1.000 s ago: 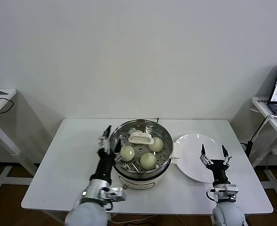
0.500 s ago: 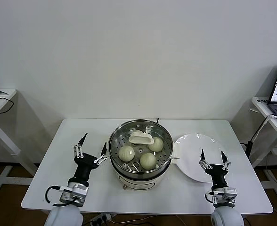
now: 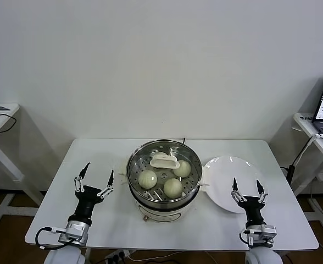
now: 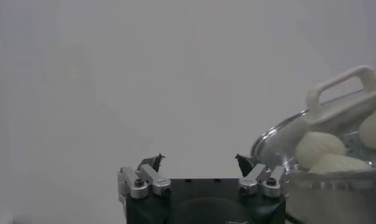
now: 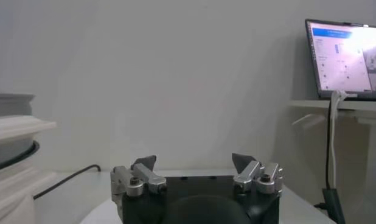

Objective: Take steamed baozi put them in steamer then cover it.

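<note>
From my head camera, the steamer (image 3: 163,179) stands mid-table (image 3: 95,157) with its lid (image 3: 165,160) on, three steamed baozi (image 3: 148,178) showing through the glass. The white plate (image 3: 230,181) lies just beside it on my right. My left gripper (image 3: 94,179) hovers over bare table left of the steamer, jaws spread wide and empty. My right gripper (image 3: 247,189) hangs above the plate's near edge, jaws likewise wide, holding nothing.

From my left wrist, my fingertips (image 4: 154,162) stand far apart; the steamer (image 4: 334,189) sits off to one side, baozi (image 4: 319,146) under the white lid handle (image 4: 343,91).

From my right wrist, fingers (image 5: 142,163) gape open, and a laptop (image 5: 346,58) glows on a side table beyond.
</note>
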